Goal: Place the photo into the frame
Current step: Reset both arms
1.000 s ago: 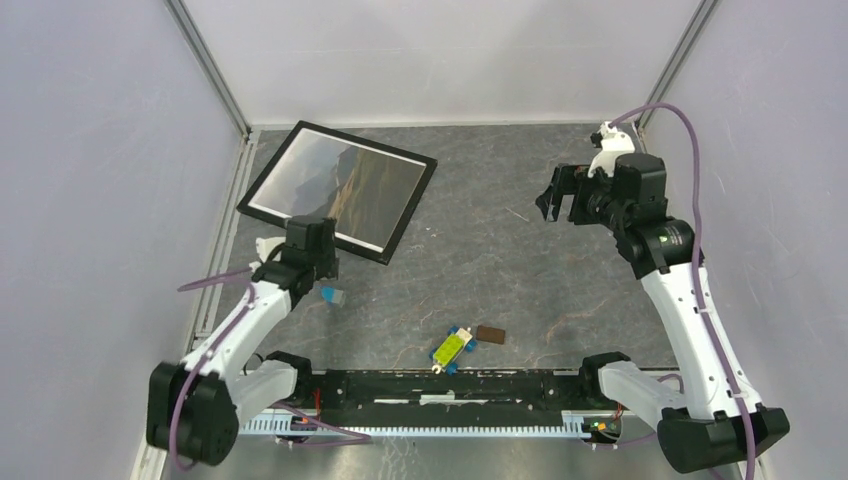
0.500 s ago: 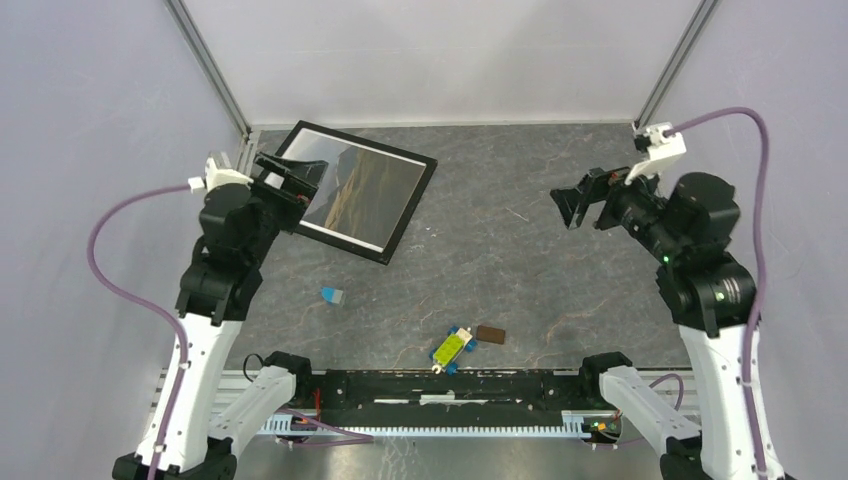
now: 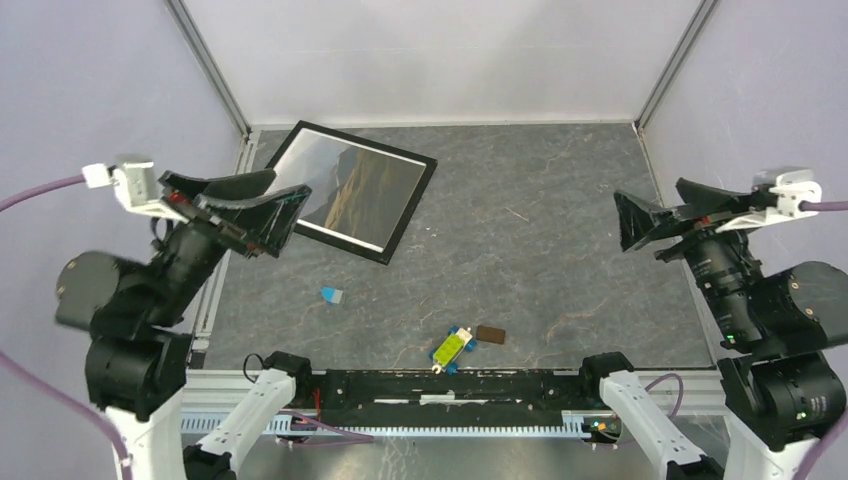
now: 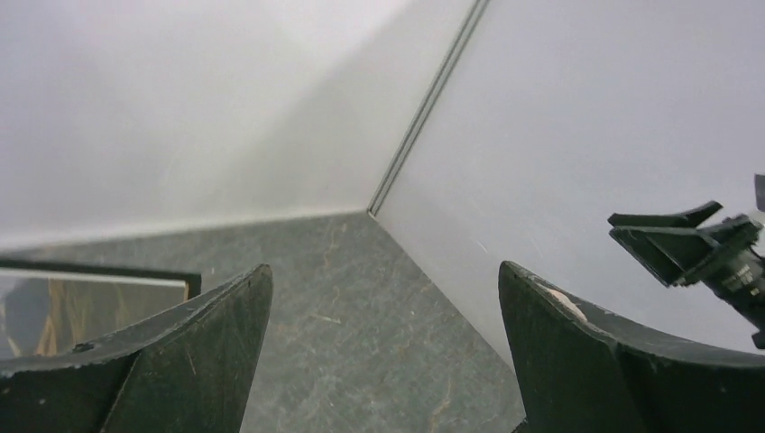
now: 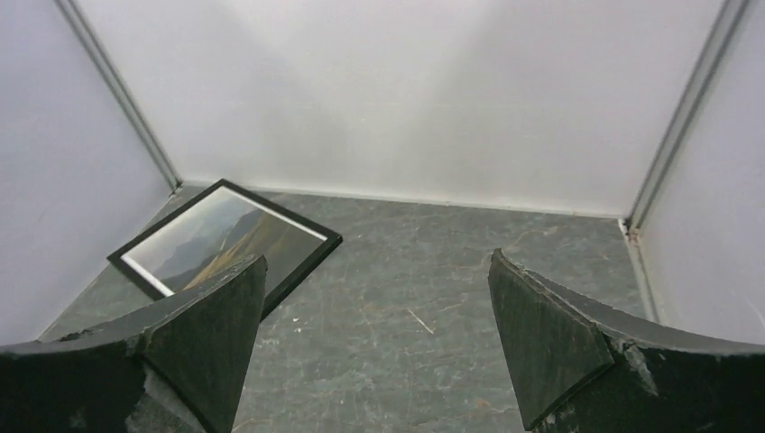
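The frame [image 3: 411, 203], black side showing, lies flat at the table's far left. The photo [image 3: 365, 190], a dark mountain print with a white border, shows inside its rails. My left gripper [image 3: 285, 198] is open and empty, raised high above the frame's near left corner. My right gripper [image 3: 624, 222] is open and empty, raised high at the right, far from the frame. The left wrist view shows one frame corner [image 4: 135, 270] and a strip of photo [image 4: 54, 311] past its open gripper [image 4: 383, 267]. The right wrist view shows the frame [image 5: 311, 257] and photo [image 5: 212, 230] beyond its open gripper [image 5: 374, 257].
A small blue piece [image 3: 332, 295] lies on the table left of centre. A yellow-green toy with blue wheels [image 3: 452, 348] and a small brown block [image 3: 490, 334] lie near the front edge. White walls close in the back and both sides. The right gripper shows in the left wrist view [image 4: 695, 248].
Both arms have risen. The left gripper left its low spot by the frame's near corner. The frame and photo have not moved.
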You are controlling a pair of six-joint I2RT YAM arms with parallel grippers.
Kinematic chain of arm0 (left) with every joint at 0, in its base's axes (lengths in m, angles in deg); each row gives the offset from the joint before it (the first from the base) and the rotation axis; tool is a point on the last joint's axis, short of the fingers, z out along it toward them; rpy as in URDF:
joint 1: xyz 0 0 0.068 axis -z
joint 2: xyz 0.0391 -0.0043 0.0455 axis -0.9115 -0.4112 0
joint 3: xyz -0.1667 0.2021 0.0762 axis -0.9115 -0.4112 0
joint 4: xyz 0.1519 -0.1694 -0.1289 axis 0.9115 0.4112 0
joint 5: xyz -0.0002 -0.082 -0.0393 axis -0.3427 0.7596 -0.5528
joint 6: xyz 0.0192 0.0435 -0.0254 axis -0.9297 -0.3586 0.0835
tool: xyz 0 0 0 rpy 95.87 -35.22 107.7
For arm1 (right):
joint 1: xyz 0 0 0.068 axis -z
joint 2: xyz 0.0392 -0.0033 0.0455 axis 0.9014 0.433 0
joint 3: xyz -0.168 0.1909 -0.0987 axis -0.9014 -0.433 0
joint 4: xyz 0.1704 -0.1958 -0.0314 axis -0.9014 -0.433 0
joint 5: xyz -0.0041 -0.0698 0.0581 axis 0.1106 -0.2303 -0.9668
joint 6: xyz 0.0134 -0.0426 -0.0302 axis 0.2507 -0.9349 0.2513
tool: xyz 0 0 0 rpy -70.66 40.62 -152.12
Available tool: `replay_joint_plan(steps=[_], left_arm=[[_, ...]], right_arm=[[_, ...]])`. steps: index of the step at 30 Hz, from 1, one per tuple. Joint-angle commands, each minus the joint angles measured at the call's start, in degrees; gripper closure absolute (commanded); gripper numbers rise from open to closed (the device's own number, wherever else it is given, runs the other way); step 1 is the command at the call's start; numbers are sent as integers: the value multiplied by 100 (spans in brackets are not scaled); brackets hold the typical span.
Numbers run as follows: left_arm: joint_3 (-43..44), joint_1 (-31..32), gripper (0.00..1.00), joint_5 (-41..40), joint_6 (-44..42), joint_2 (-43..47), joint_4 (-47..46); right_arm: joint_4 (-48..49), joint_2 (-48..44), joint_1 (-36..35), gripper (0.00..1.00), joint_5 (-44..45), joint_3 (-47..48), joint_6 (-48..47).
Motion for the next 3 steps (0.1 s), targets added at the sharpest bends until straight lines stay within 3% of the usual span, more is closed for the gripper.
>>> replay_joint_plan(steps=[1,3], left_arm=[[299,-6,0,242,-673,34,165],[410,1,0,205,-632,7,180]], right_arm=[[-383,231,-5,2,633,489,-169],[-591,376,-6,2,740,730,-288]])
